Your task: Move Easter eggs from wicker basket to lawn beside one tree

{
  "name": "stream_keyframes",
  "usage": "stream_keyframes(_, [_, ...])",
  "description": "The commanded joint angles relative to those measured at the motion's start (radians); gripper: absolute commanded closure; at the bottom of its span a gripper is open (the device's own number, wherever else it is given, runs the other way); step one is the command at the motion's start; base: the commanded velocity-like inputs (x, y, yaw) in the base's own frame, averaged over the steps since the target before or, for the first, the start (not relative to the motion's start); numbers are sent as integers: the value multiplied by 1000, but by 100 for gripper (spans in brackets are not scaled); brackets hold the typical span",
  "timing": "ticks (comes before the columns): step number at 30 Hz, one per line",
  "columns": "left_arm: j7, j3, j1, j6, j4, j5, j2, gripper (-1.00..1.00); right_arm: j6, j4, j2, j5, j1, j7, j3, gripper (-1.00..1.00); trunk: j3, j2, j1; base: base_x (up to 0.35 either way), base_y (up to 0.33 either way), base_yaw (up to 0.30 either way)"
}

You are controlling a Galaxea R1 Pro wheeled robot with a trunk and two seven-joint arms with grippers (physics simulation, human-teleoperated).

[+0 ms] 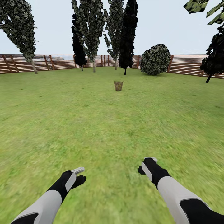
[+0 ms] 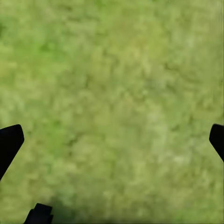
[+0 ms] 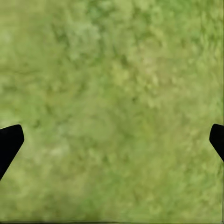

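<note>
None of the three eggs is out yet, as far as I can judge; the whole task looks to be ahead. Going left to right in the head view: the left gripper [image 1: 80, 174] hangs low over the lawn [image 1: 109, 130], and in its wrist view its dark fingertips [image 2: 10, 142] sit wide apart at the frame's edges over bare grass, so it is spread and empty. Far ahead, near the middle, the wicker basket [image 1: 118, 85] stands upright on the grass, long axis vertical, mouth up; it is too small to tell what it holds. Behind it run dark narrow trees [image 1: 127, 34] and a slatted fence [image 1: 62, 62]. The right gripper [image 1: 148, 164] is likewise spread, fingertips [image 3: 10, 142] apart over grass, holding nothing.
</note>
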Motion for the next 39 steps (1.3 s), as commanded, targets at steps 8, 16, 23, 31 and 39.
stream_keyframes(8, [7, 2, 0, 4, -2, 8, -3, -100, 22, -9, -35, -14, 0, 36, 28, -100, -1, -1, 0, 0, 0, 0])
stream_keyframes(16, [6, 4, 0, -2, 0, 10, -33, -100, 20, -6, -37, -8, 0, 35, 27, -100, -1, -1, 0, 0, 0, 0])
stream_keyframes(23, [6, 5, 0, -9, 0, 10, -40, -100, 8, 1, -35, -7, 0, 39, 29, -100, -1, -1, 0, 0, 0, 0])
stream_keyframes(31, [6, 5, 0, -10, 0, 9, -42, -100, 4, -1, -34, -7, 0, 38, 28, -100, -1, -1, 0, 0, 0, 0])
stream_keyframes(39, [-1, 5, 0, -12, 0, 10, -43, -100, 4, -1, -34, -8, 0, 38, 28, -100, -1, -1, 0, 2, 0, 0])
